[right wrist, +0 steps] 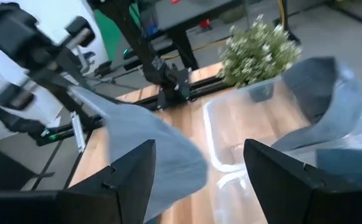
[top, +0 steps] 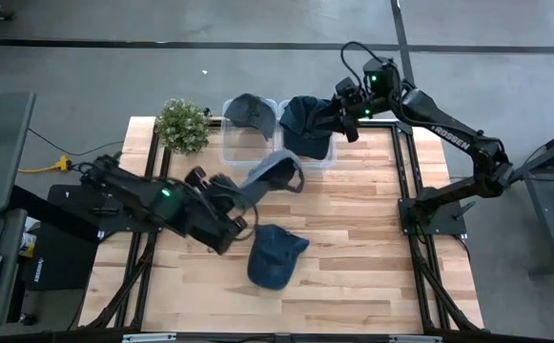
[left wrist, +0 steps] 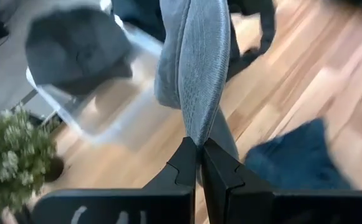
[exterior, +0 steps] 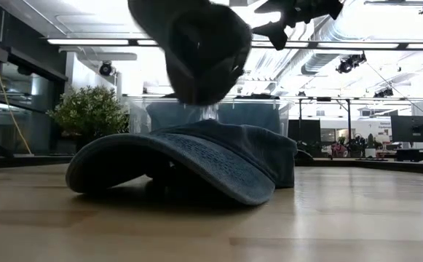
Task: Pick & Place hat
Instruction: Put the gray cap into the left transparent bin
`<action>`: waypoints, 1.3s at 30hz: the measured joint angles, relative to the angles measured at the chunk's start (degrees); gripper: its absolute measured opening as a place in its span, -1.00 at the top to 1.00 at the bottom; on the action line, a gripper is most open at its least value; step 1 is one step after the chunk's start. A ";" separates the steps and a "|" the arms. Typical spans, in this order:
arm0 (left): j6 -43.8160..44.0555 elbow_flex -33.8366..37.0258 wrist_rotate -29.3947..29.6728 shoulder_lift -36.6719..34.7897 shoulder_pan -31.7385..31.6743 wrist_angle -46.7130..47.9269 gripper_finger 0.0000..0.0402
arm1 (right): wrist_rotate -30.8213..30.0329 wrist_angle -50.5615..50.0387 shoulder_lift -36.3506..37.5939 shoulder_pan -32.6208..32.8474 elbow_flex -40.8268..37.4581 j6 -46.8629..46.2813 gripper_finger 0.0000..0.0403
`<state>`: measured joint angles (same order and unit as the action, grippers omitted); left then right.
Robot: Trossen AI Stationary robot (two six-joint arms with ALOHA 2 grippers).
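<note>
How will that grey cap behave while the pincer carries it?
Probably floppy: the grey cap droops and folds from the left pincer, which is pinched on its brim. It looks light, being thin cloth, so it may swing.

Grey floor [top: 162, 67], ceiling strip lights [exterior: 87, 41], desk monitors [exterior: 413, 128] behind.

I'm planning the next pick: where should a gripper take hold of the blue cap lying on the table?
Grip the blue cap by its brim edge, coming from above at the front left. The brim is thin, stiff and juts out, which probably suits two fingers better than the rounded crown.
</note>
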<state>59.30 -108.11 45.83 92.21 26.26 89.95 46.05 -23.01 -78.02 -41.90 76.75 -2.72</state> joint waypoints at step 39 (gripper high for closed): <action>-21.28 -5.32 24.72 -1.32 -20.95 -25.64 1.00 | 13.50 12.23 0.00 -12.23 0.00 -10.16 -0.18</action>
<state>38.02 -113.43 70.55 90.89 5.31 64.31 59.55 -10.78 -78.02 -54.13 76.75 -12.88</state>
